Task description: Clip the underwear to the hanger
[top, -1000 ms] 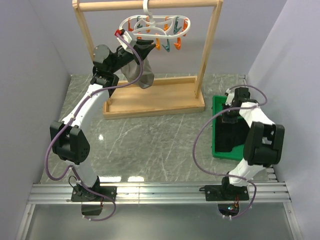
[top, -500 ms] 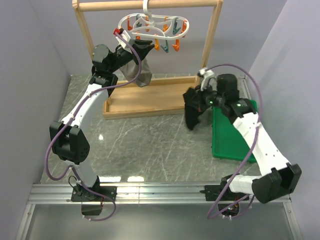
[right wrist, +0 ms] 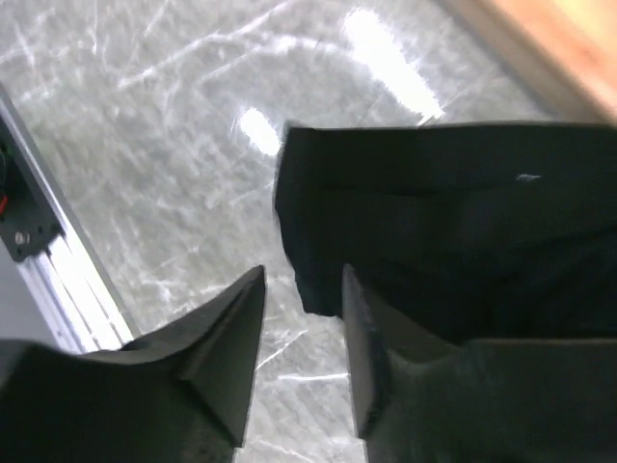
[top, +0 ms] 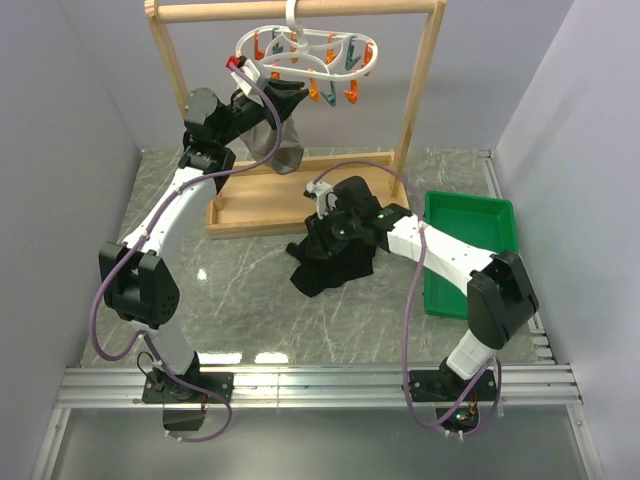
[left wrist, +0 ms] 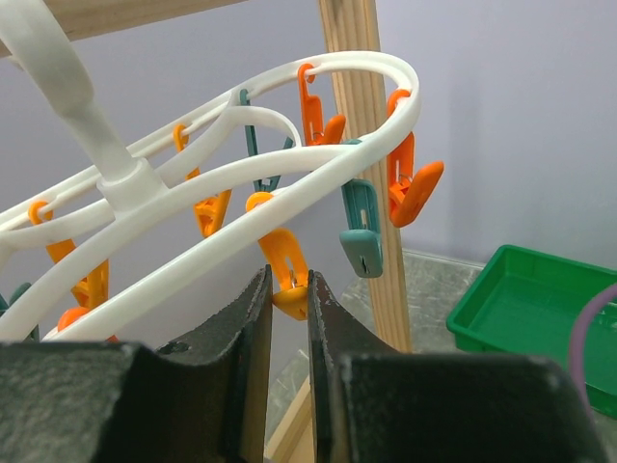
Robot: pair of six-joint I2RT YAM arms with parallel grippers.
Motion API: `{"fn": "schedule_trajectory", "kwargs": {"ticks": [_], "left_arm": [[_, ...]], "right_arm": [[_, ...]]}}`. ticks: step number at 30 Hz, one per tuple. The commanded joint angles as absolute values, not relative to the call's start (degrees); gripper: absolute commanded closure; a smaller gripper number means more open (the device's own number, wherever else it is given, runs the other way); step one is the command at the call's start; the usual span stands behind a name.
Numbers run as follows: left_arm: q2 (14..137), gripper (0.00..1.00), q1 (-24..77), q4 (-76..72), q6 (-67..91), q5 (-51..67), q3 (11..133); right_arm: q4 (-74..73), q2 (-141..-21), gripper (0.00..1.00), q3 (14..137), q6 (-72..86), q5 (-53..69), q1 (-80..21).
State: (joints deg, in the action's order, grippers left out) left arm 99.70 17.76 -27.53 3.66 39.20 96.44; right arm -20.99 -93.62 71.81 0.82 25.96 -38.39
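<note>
The black underwear [top: 335,272] lies crumpled on the marble table, in front of the wooden rack. Just over its upper part my right gripper [top: 322,245] hovers. In the right wrist view that gripper [right wrist: 304,282] is open, with a corner of the underwear [right wrist: 453,222] just beyond its tips and bare table between the fingers. The white hanger [top: 305,45] hangs by its hook from the rack's top bar. My left gripper [left wrist: 289,286] is shut on an orange peg [left wrist: 286,265] under the hanger's frame [left wrist: 193,198].
The tall wooden rack [top: 300,205] stands at the back. A grey-beige garment [top: 275,145] hangs beside my left wrist. A green tray [top: 470,215] sits at the right, also seen in the left wrist view as the green tray [left wrist: 540,299]. Side walls close in on both sides.
My right arm swung from the green tray to the middle of the table with the black underwear, then its jaws opened and the underwear now lies on the table. The left arm has not moved.
</note>
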Motion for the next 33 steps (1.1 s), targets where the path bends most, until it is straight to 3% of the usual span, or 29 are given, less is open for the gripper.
{"fn": "schedule_trajectory", "kwargs": {"ticks": [1, 8, 16, 19, 28, 33], "left_arm": [[97.47, 1.00, 17.23, -26.54, 5.53, 40.25, 98.61], [96.33, 1.00, 17.14, -27.16, 7.99, 40.69, 97.38], [96.59, 1.00, 17.05, -24.35, 13.09, 40.17, 99.14], [96.07, 1.00, 17.05, -23.73, 13.18, 39.90, 98.79], [95.54, 1.00, 16.96, -22.85, 15.73, 39.11, 99.67], [95.71, 1.00, 16.96, -21.71, 17.04, 38.41, 100.54]], "right_arm": [[-15.30, -89.31, 0.53, 77.52, -1.03, 23.57, -37.18], [4.28, -79.71, 0.52, 77.07, -11.58, 15.83, -32.43], [-1.57, -100.36, 0.53, 112.11, -15.38, 8.45, -32.52], [-2.63, -103.09, 0.53, 115.39, -16.87, 6.69, -32.69], [4.21, -96.42, 0.52, 102.93, -20.83, 5.10, -33.49], [5.18, -96.50, 0.45, 101.42, -21.80, 3.70, -34.10]]}}
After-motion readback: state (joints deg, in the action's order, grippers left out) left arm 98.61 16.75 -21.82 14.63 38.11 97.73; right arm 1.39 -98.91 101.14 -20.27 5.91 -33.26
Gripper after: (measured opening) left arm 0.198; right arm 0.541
